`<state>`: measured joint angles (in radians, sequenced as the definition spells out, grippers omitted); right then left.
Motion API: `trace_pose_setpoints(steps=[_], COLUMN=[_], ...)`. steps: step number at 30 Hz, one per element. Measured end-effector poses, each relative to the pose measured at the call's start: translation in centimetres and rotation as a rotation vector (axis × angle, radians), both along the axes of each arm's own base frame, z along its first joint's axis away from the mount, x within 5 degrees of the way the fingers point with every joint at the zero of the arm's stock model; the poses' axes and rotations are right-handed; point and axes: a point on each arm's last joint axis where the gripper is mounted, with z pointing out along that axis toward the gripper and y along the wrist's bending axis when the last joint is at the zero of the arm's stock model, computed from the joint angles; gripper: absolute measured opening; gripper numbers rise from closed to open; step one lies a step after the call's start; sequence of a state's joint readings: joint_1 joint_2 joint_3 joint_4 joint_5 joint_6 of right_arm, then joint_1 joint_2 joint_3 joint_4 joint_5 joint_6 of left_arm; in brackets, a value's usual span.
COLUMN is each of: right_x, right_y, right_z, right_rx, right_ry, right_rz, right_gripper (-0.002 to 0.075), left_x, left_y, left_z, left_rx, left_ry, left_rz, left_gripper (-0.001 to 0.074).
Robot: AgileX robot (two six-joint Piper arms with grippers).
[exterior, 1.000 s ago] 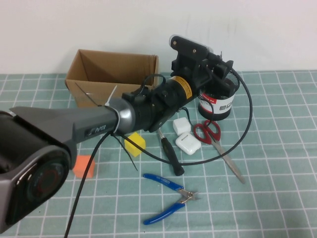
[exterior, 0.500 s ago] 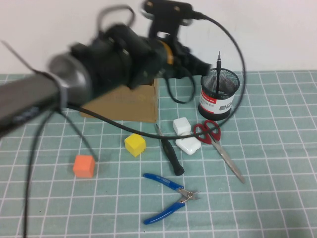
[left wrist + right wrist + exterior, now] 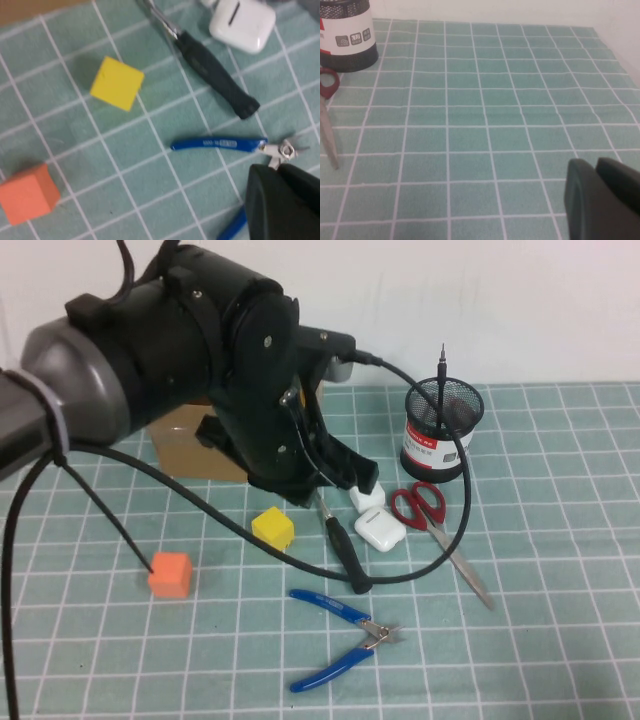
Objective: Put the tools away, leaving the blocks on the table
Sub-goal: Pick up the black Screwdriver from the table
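The thin black pick [image 3: 443,365] stands upright in the mesh pen holder [image 3: 440,445]. On the table [image 3: 560,640] lie the black-handled screwdriver [image 3: 343,545], the blue pliers [image 3: 340,635] and the red-handled scissors [image 3: 432,515]. The yellow block [image 3: 272,528] and orange block [image 3: 170,574] sit to their left. My left gripper [image 3: 276,172] is shut and empty, hovering over the pliers [image 3: 220,145] near the screwdriver [image 3: 215,70]. My right gripper [image 3: 600,167] is shut and empty, low over bare table right of the scissors [image 3: 326,85]; it is outside the high view.
A cardboard box [image 3: 185,450] stands at the back left, mostly hidden by my left arm. A white cube and a white rounded case [image 3: 375,525] lie between the screwdriver and the scissors. The arm's black cable [image 3: 465,500] loops over the scissors and the screwdriver's handle.
My left gripper let go of the pick in the pen holder and closed. The left arm lifted away, then swung back and down over the tools. The right arm has not moved.
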<state>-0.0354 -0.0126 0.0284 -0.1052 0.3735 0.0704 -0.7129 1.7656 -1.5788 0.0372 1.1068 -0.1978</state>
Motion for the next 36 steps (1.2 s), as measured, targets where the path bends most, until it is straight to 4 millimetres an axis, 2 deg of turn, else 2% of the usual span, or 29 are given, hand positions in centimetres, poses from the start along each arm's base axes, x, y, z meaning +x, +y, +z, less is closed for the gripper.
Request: trace_pose_setpoints(steps=[5,8,13,15,20,27,36], right_x=[0.0,0.0,0.0,0.0,0.0,0.0,0.0], right_y=[0.0,0.0,0.0,0.0,0.0,0.0,0.0], right_z=[0.0,0.0,0.0,0.0,0.0,0.0,0.0], right_rx=[0.000,0.000,0.000,0.000,0.000,0.000,0.000], right_ry=[0.000,0.000,0.000,0.000,0.000,0.000,0.000], right_rz=[0.000,0.000,0.000,0.000,0.000,0.000,0.000], right_gripper=[-0.0011,-0.0011,-0.0011,-0.0011,-0.0011,-0.0011,-0.0011], left_x=[-0.2,-0.3,0.0,0.3,1.3,3.3,5.6], left_y=[-0.6,-1.5,-3.6,-4.2,-5.1,-5.5,-5.7], left_z=[-1.0,-2.5,-6.3,-7.7,-9.4,-10.0,-11.7], left_rx=[-0.016,-0.045,-0.093,-0.095,-0.097,-0.054,-0.006], left_ry=[0.087,0.181,0.343,0.356,0.287,0.198,0.207], left_rz=[-0.013,-0.013,0.024,0.070,0.175,0.244,0.276], left_gripper=[0.0027,0.0106,0.0281,0.0313,0.0336,0.0340,0.0340])
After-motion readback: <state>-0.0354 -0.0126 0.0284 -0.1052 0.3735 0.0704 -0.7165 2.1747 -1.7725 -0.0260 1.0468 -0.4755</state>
